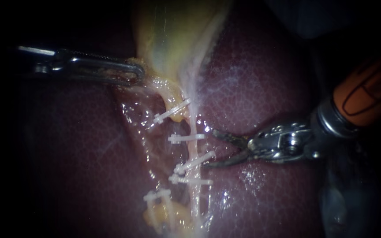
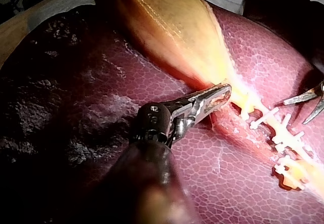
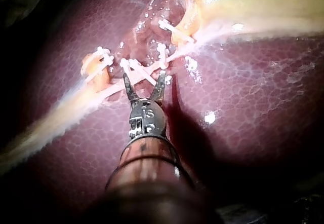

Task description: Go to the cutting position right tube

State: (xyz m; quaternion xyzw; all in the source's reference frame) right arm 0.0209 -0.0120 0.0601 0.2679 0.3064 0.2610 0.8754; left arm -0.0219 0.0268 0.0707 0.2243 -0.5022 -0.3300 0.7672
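The left instrument (image 1: 136, 72) (image 2: 221, 93) is brought in from the left, and its jaws are closed on the lower edge of the gallbladder (image 1: 173, 35) (image 2: 167, 26), where the yellow sac narrows. The tissue is gripped from both sides.

Below that grip, the right tube (image 1: 193, 149) is seen as a pale strand running down over the dark red liver (image 1: 261, 79) (image 2: 202, 173) (image 3: 243, 97). It is crossed by several white clips (image 1: 186, 138) (image 3: 162, 49), which are set one below another along it. A second, yellower strand with clips of its own is seen just beside it, on the side nearer the left instrument.

The right instrument (image 1: 209, 148) (image 3: 144, 84) is brought in from the right. Its jaws are two thin dark blades, held open in a V with a clear gap between them, and nothing is gripped. In the endoscope view the blade tips are pointed at the right tube, at the stretch between two of its clips. The lower tip is placed close against one clip. Whether the tube already lies between the blades cannot be told. In the right wrist view crossed clips are seen just ahead of the open blades.
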